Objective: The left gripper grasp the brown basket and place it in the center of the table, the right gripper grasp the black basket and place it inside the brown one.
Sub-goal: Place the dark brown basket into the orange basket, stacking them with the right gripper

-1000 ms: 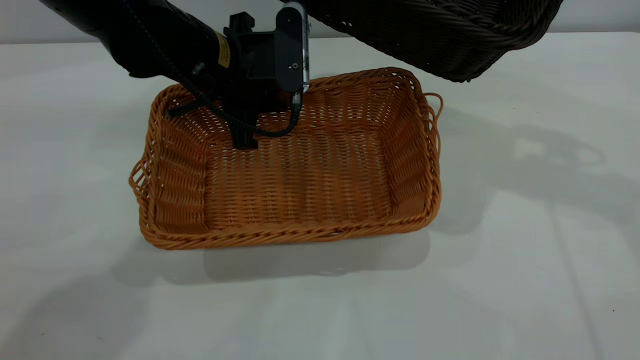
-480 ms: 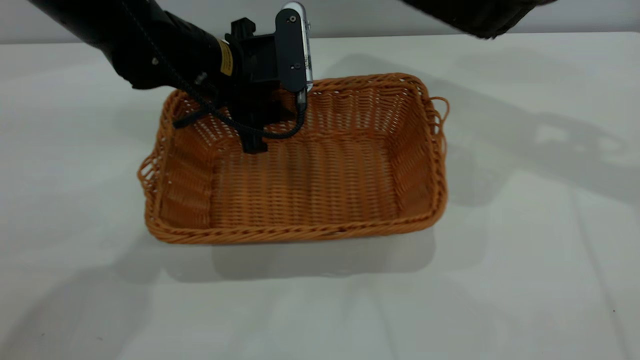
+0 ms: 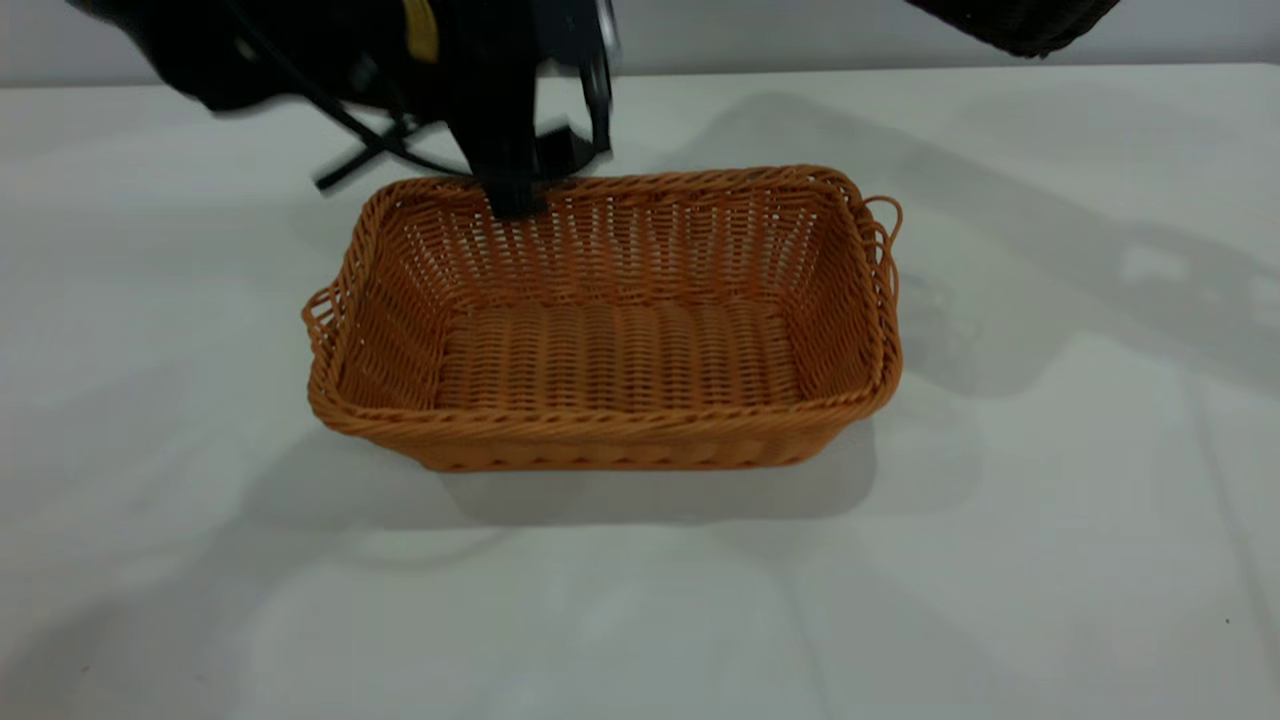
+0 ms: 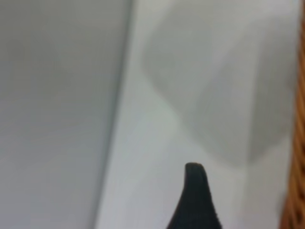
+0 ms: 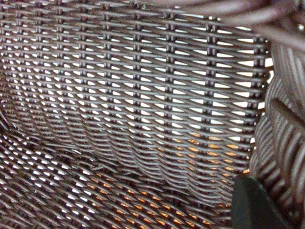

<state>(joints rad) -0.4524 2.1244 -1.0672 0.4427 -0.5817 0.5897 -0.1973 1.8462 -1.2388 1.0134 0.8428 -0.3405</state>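
Observation:
The brown basket [image 3: 610, 350] sits flat and empty on the table [image 3: 1050, 520], about in the middle. My left gripper [image 3: 515, 195] is blurred just above and behind its far rim, near the left corner. In the left wrist view one dark finger [image 4: 195, 195] stands over bare table, a gap apart from the basket's wall [image 4: 296, 143]; the gripper looks open and empty. Only a corner of the black basket [image 3: 1020, 20] shows, at the top right, held high in the air. The right wrist view looks into its dark weave [image 5: 128, 95], with one finger [image 5: 255, 205] against its wall; orange shows through the gaps.
Shadows of the arms and baskets lie on the table right of and in front of the brown basket. A pale wall runs behind the table's far edge [image 3: 900, 68].
The brown basket was tilted up at its far side and now lies flat, a little farther right. My left gripper has risen off its rim. The black basket has gone higher.

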